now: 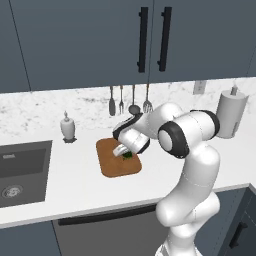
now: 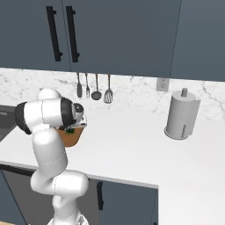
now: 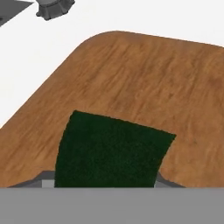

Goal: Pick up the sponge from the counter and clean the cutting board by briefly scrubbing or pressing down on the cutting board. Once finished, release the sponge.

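The brown wooden cutting board [image 1: 111, 159] lies on the white counter [image 1: 75, 180], and my gripper [image 1: 125, 154] is low over its right half, shut on the sponge [image 1: 127, 155]. From the hand camera the sponge [image 3: 109, 151] shows its dark green scrub face between the finger pads [image 3: 43, 181], right against the board [image 3: 131, 74]. Whether it presses on the wood or hovers just above I cannot tell. In the right base view the sponge [image 2: 69, 130] peeks out under the hand, with the board [image 2: 72, 136] partly hidden by the arm.
A dark sink basin [image 1: 20, 170] is set into the counter at the left. A small white jar [image 1: 68, 127] stands to the left of the board, utensils [image 1: 127, 102] hang on the backsplash, and a paper towel roll [image 1: 231, 114] stands at the right.
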